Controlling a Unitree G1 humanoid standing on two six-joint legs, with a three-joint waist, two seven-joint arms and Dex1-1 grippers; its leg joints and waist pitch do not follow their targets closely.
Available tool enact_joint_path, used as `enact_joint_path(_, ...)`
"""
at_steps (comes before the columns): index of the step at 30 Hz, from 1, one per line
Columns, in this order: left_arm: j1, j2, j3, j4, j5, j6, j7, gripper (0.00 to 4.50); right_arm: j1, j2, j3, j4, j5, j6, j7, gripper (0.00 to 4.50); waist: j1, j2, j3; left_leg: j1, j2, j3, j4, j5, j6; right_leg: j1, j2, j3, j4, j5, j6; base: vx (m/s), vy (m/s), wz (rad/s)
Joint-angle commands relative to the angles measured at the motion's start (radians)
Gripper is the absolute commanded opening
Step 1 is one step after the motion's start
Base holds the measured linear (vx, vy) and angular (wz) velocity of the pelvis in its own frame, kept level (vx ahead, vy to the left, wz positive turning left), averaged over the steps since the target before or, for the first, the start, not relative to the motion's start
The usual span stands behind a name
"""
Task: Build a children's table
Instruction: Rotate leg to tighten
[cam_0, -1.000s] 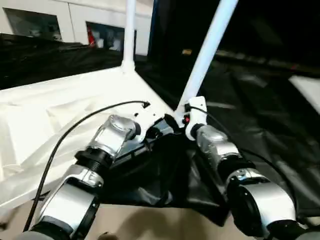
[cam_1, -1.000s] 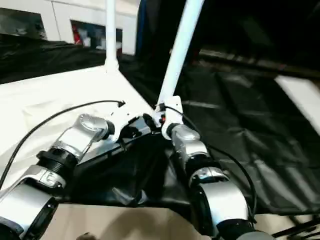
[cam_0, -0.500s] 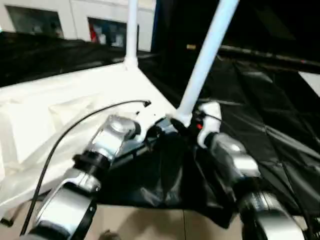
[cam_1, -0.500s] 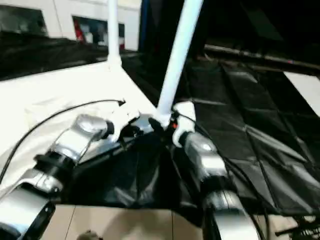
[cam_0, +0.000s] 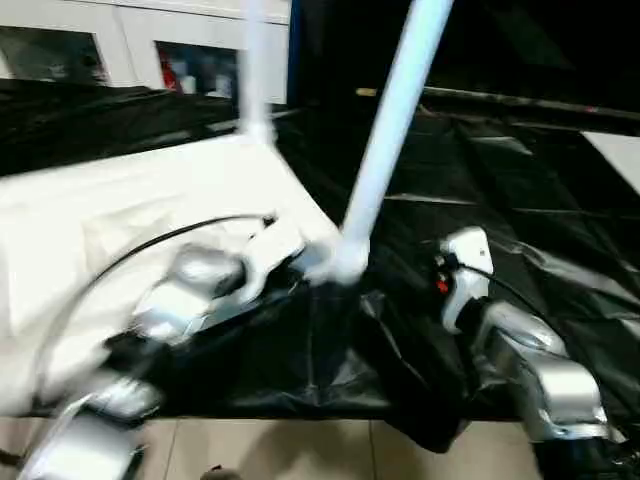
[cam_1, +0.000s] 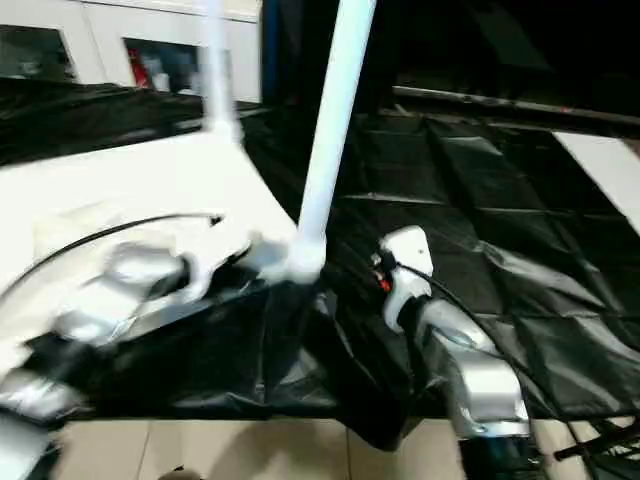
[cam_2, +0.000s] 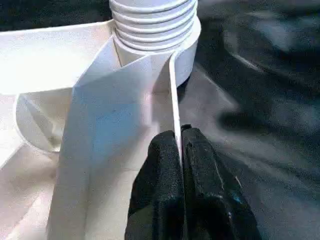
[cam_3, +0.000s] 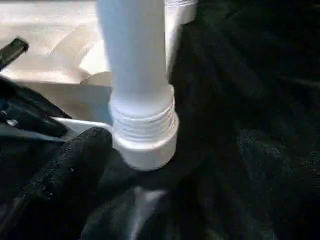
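Here the big white tabletop (cam_0: 120, 215) lies upside down on the black cloth (cam_0: 520, 190) of the work table, with its ribbed side facing up and one corner hanging near the cloth's front edge. One side runs from that near corner away toward the back. A long white leg (cam_0: 385, 140) stands in the round socket (cam_3: 145, 145) at the near corner. The leg points up and leans a little to the right, and its top goes out past the top of the head views. In the right wrist view the ridged end of the leg sits in the socket ring. A second leg (cam_0: 252, 70) stands straight up at the far corner of the tabletop. The left gripper (cam_2: 181, 150) is at the near corner, and its two black fingers are pinched tight on a thin white rib (cam_2: 174, 95) of the tabletop, just beside the socket. The right gripper (cam_3: 75, 165) is close beside the socket, but it is not holding the leg; one black finger shows near the socket ring, and its fingers are wide apart. White cabinets (cam_0: 130, 50) stand at the back.
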Motion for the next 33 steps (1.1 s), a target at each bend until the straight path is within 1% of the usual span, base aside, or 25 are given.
enact_joint_path(1,0.028,-0.003,-0.064,-0.034,-0.031,-0.036,-0.090,0.00,-0.017,-0.029,0.025,-0.012,0.008,0.005,0.056,4.47,0.001,0.011,-0.055,0.006,-0.003,0.011,-0.043,-0.219,0.008,0.045,-0.054,0.052,-0.078,-0.137,-0.127,0.000,0.000,0.00)
enact_joint_path(3,0.032,0.007,-0.073,-0.048,-0.036,-0.045,-0.115,0.00,-0.033,-0.054,0.042,0.007,0.012,0.005,0.106,4.47,0.005,0.009,-0.057,0.006,-0.003,0.011,-0.041,-0.216,0.009,0.047,-0.054,0.052,-0.074,-0.128,-0.134,0.000,0.000,0.00)
enact_joint_path(4,0.033,0.017,-0.081,-0.058,-0.032,-0.047,-0.130,0.00,-0.047,-0.079,0.063,0.027,0.014,0.000,0.151,4.47,0.008,0.004,-0.057,0.006,-0.002,0.011,-0.040,-0.216,0.011,0.048,-0.054,0.053,-0.071,-0.124,-0.136,0.000,0.000,0.00)
enact_joint_path(5,0.033,0.022,-0.085,-0.063,-0.029,-0.047,-0.137,0.00,-0.054,-0.093,0.074,0.037,0.014,-0.002,0.173,4.47,0.007,0.004,-0.057,0.005,-0.003,0.012,-0.039,-0.214,0.012,0.049,-0.054,0.054,-0.070,-0.125,-0.137,0.000,0.000,0.00)
enact_joint_path(7,0.030,0.029,-0.093,-0.066,-0.022,-0.056,-0.150,0.00,-0.067,-0.119,0.098,0.062,0.011,-0.008,0.221,4.47,0.015,0.006,-0.057,0.008,-0.002,0.013,-0.037,-0.213,0.012,0.047,-0.054,0.056,-0.070,-0.131,-0.135,0.000,0.000,0.00)
enact_joint_path(8,0.030,0.033,-0.096,-0.069,-0.022,-0.060,-0.160,0.00,-0.076,-0.133,0.114,0.080,-0.007,-0.025,0.238,4.47,0.019,0.004,-0.058,0.009,-0.002,0.014,-0.036,-0.209,0.012,0.047,-0.055,0.057,-0.070,-0.122,-0.137,0.000,0.000,0.00)
enact_joint_path(9,0.030,0.033,-0.096,-0.069,-0.022,-0.060,-0.160,0.00,-0.076,-0.133,0.114,0.080,-0.007,-0.025,0.238,4.47,0.019,0.002,-0.059,0.007,-0.003,0.014,-0.035,-0.204,0.012,0.048,-0.055,0.057,-0.068,-0.115,-0.140,0.000,0.000,0.00)
enact_joint_path(10,0.027,0.039,-0.099,-0.073,-0.023,-0.066,-0.176,0.00,-0.100,-0.152,0.135,0.124,-0.039,-0.061,0.255,4.47,0.022,-0.003,-0.062,0.006,-0.004,0.014,-0.032,-0.185,0.011,0.050,-0.055,0.056,-0.063,-0.087,-0.143,0.000,0.000,0.00)
enact_joint_path(11,0.025,0.041,-0.100,-0.076,-0.024,-0.067,-0.183,0.00,-0.116,-0.157,0.141,0.151,-0.050,-0.077,0.262,4.47,0.021,-0.002,-0.062,0.003,-0.005,0.012,-0.032,-0.175,0.009,0.052,-0.054,0.055,-0.059,-0.078,-0.145,0.000,0.000,0.00)
enact_joint_path(12,0.023,0.042,-0.101,-0.077,-0.025,-0.068,-0.188,0.00,-0.127,-0.159,0.143,0.169,-0.054,-0.086,0.267,4.47,0.022,0.001,-0.063,0.004,-0.006,0.013,-0.030,-0.170,0.007,0.051,-0.054,0.055,-0.058,-0.067,-0.151,0.000,0.000,0.00)
enact_joint_path(13,0.023,0.043,-0.102,-0.079,-0.027,-0.068,-0.192,0.00,-0.140,-0.160,0.145,0.188,-0.057,-0.096,0.273,4.47,0.020,-0.001,-0.063,0.003,-0.007,0.014,-0.029,-0.166,0.007,0.052,-0.053,0.056,-0.057,-0.062,-0.153,0.000,0.000,0.00)
enact_joint_path(14,0.022,0.043,-0.102,-0.079,-0.027,-0.068,-0.193,0.00,-0.144,-0.160,0.146,0.194,-0.057,-0.100,0.276,4.47,0.022,0.000,-0.063,0.005,-0.006,0.015,-0.028,-0.170,0.010,0.051,-0.053,0.056,-0.056,-0.054,-0.157,0.000,0.000,0.00)
enact_joint_path(15,0.022,0.044,-0.103,-0.081,-0.029,-0.068,-0.197,0.00,-0.156,-0.162,0.152,0.212,-0.055,-0.112,0.291,4.47,0.021,0.006,-0.063,0.003,-0.006,0.013,-0.028,-0.172,0.009,0.052,-0.054,0.056,-0.054,-0.052,-0.160,0.000,0.000,0.00)
enact_joint_path(16,0.019,0.046,-0.106,-0.081,-0.032,-0.068,-0.202,0.00,-0.186,-0.163,0.161,0.262,-0.046,-0.143,0.321,4.47,0.019,0.002,-0.063,0.002,-0.007,0.012,-0.027,-0.186,0.006,0.052,-0.054,0.055,-0.056,-0.065,-0.161,0.000,0.000,0.00)
enact_joint_path(17,0.019,0.046,-0.106,-0.081,-0.032,-0.068,-0.202,0.00,-0.186,-0.163,0.161,0.262,-0.046,-0.143,0.321,4.47,0.018,0.003,-0.063,0.002,-0.006,0.013,-0.026,-0.196,0.005,0.052,-0.055,0.055,-0.056,-0.078,-0.162,0.000,0.000,0.00)
enact_joint_path(18,0.016,0.043,-0.107,-0.073,-0.030,-0.073,-0.202,0.00,-0.217,-0.154,0.159,0.315,-0.044,-0.173,0.329,4.47,0.018,0.002,-0.063,0.003,-0.006,0.013,-0.025,-0.210,0.004,0.050,-0.056,0.055,-0.058,-0.099,-0.163,0.000,0.000,0.00)
enact_joint_path(19,0.016,0.043,-0.107,-0.073,-0.030,-0.073,-0.202,0.00,-0.217,-0.154,0.159,0.315,-0.044,-0.173,0.329,4.47,0.016,0.003,-0.062,0.002,-0.006,0.012,-0.026,-0.216,0.003,0.050,-0.056,0.055,-0.058,-0.111,-0.165,0.000,0.000,0.00)
enact_joint_path(22,0.013,0.040,-0.107,-0.065,-0.028,-0.076,-0.202,0.00,-0.243,-0.148,0.163,0.364,-0.047,-0.203,0.346,4.47,0.019,0.002,-0.062,0.004,-0.005,0.011,-0.024,-0.228,0.000,0.048,-0.056,0.055,-0.060,-0.139,-0.162,0.000,0.000,0.00)
enact_joint_path(25,0.014,0.040,-0.106,-0.064,-0.028,-0.075,-0.200,0.00,-0.258,-0.144,0.171,0.400,-0.053,-0.228,0.368,4.47,0.019,0.001,-0.064,0.002,-0.006,0.011,-0.022,-0.219,0.003,0.049,-0.055,0.055,-0.056,-0.120,-0.167,0.000,0.000,0.00)
enact_joint_path(26,0.014,0.040,-0.106,-0.063,-0.028,-0.075,-0.199,0.00,-0.262,-0.142,0.171,0.410,-0.052,-0.235,0.374,4.31,0.019,0.001,-0.064,0.003,-0.006,0.011,-0.022,-0.217,0.004,0.049,-0.054,0.055,-0.056,-0.117,-0.167,0.000,0.000,0.00)
enact_joint_path(27,0.014,0.040,-0.106,-0.063,-0.028,-0.075,-0.199,0.00,-0.263,-0.142,0.171,0.412,-0.052,-0.235,0.374,4.31,0.019,0.000,-0.064,0.003,-0.005,0.011,-0.022,-0.213,0.005,0.049,-0.055,0.055,-0.055,-0.111,-0.168,0.000,0.000,0.00)
enact_joint_path(29,0.015,0.043,-0.106,-0.063,-0.029,-0.074,-0.199,0.00,-0.280,-0.136,0.176,0.459,-0.055,-0.270,0.392,4.31,0.018,-0.001,-0.066,0.001,-0.007,0.011,-0.020,-0.206,0.008,0.050,-0.053,0.054,-0.053,-0.096,-0.175,0.000,0.000,0.00)
enact_joint_path(31,0.015,0.044,-0.106,-0.062,-0.029,-0.074,-0.198,0.00,-0.286,-0.135,0.178,0.477,-0.056,-0.284,0.401,3.98,0.018,-0.001,-0.066,0.002,-0.006,0.012,-0.019,-0.203,0.011,0.050,-0.053,0.055,-0.051,-0.092,-0.180,0.000,0.000,0.00)
enact_joint_path(32,0.015,0.044,-0.105,-0.061,-0.029,-0.074,-0.198,0.00,-0.290,-0.134,0.179,0.488,-0.055,-0.293,0.407,3.98,0.019,-0.004,-0.066,0.001,-0.006,0.012,-0.019,-0.199,0.013,0.051,-0.053,0.055,-0.051,-0.087,-0.180,0.000,0.000,0.00)
enact_joint_path(33,0.015,0.045,-0.105,-0.060,-0.028,-0.074,-0.197,0.00,-0.292,-0.134,0.180,0.495,-0.055,-0.298,0.411,3.93,0.019,-0.005,-0.067,0.001,-0.006,0.012,-0.019,-0.192,0.015,0.052,-0.053,0.054,-0.049,-0.078,-0.181,0.000,0.000,0.00)
